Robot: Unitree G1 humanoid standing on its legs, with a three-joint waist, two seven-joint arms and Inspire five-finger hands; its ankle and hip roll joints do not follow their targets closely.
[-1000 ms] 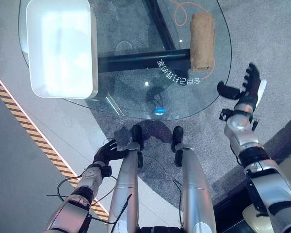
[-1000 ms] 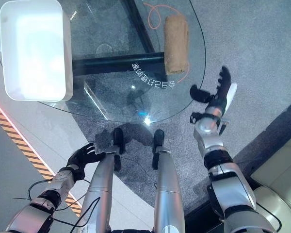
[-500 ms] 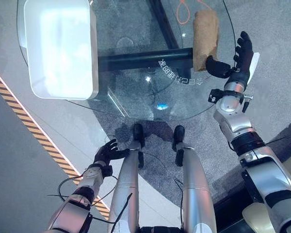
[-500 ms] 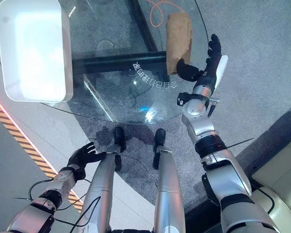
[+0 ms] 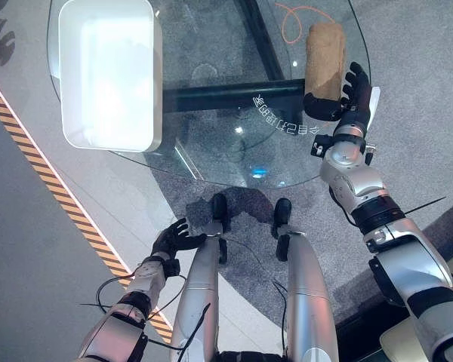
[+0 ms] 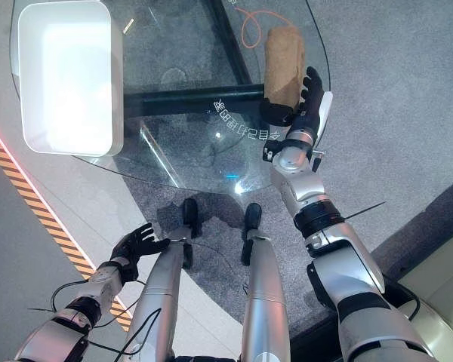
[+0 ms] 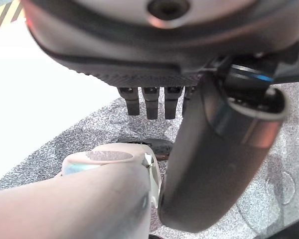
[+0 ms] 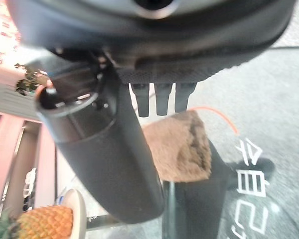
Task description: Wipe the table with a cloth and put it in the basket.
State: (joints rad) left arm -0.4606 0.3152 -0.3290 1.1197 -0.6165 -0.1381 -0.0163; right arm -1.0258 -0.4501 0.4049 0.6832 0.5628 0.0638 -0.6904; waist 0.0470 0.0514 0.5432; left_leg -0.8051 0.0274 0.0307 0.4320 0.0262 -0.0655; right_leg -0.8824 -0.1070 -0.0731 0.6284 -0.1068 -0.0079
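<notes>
A rolled brown cloth (image 5: 323,53) lies near the right rim of the round glass table (image 5: 226,147). My right hand (image 5: 349,107) sits at the cloth's near end, thumb on one side and straight fingers along the other, open. In the right wrist view the cloth (image 8: 182,147) lies just past the straight fingers (image 8: 162,99). The white basket (image 5: 155,90) stands on the table's left part. My left hand (image 5: 174,240) hangs low beside the table, fingers relaxed and holding nothing.
A black beam (image 5: 226,94) under the glass runs from the basket toward the cloth. An orange line (image 5: 291,16) loops on the glass by the cloth's far end. Yellow-black striped tape (image 5: 53,188) crosses the floor on the left. A pineapple (image 8: 35,221) shows in the right wrist view.
My right hand has moved from off the table's right edge inward and forward to the cloth's near end. The whole picture has shifted slightly. The left hand stays low.
</notes>
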